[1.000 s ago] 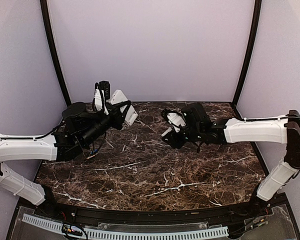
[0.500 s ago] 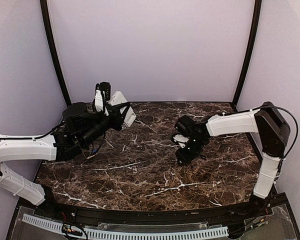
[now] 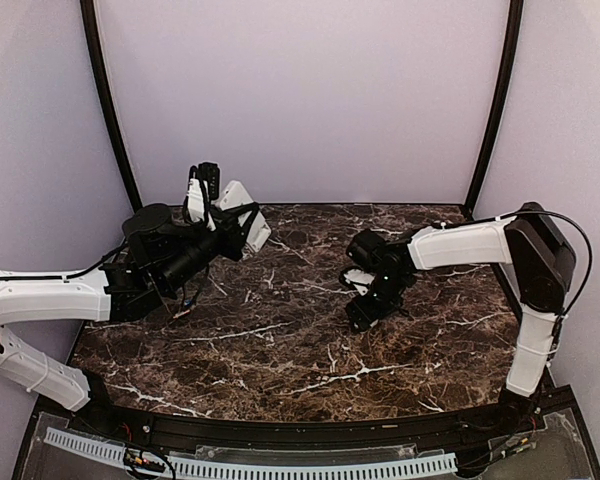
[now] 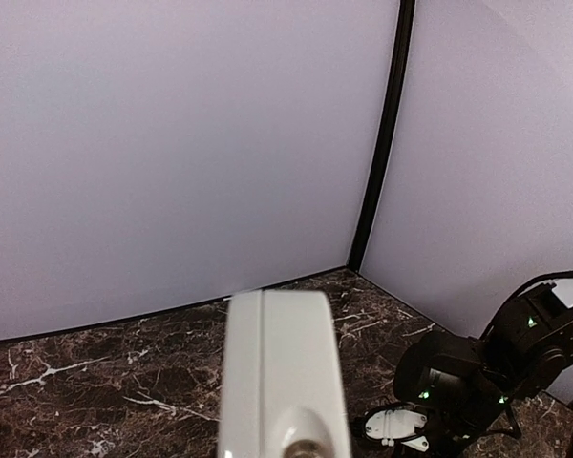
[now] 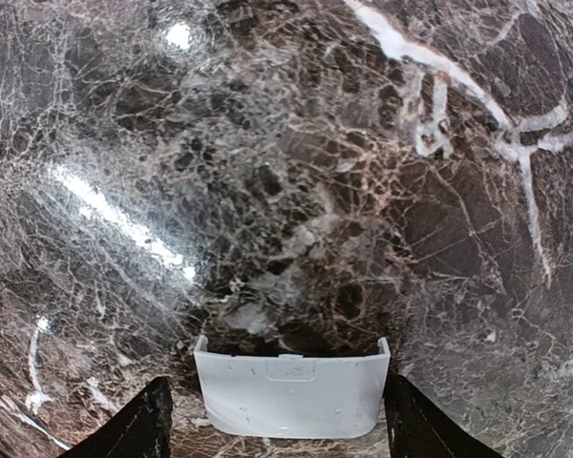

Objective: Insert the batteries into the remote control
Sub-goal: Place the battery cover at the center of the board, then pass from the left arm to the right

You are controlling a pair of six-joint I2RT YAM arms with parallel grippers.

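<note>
Right wrist view: the right pincer (image 5: 279, 425) is spread. Its dark fingers (image 5: 143, 429) stand either side of a small white cover (image 5: 288, 391) lying flat on the marble worktop (image 5: 296, 172). There is a narrow gap on one side, and the other is too close to tell. Over at the back left corner, the left pincer (image 3: 217, 208) is pinching the remote control (image 4: 279, 367), lifted clear of the worktop, its white end filling the bottom of the left wrist view.
</note>
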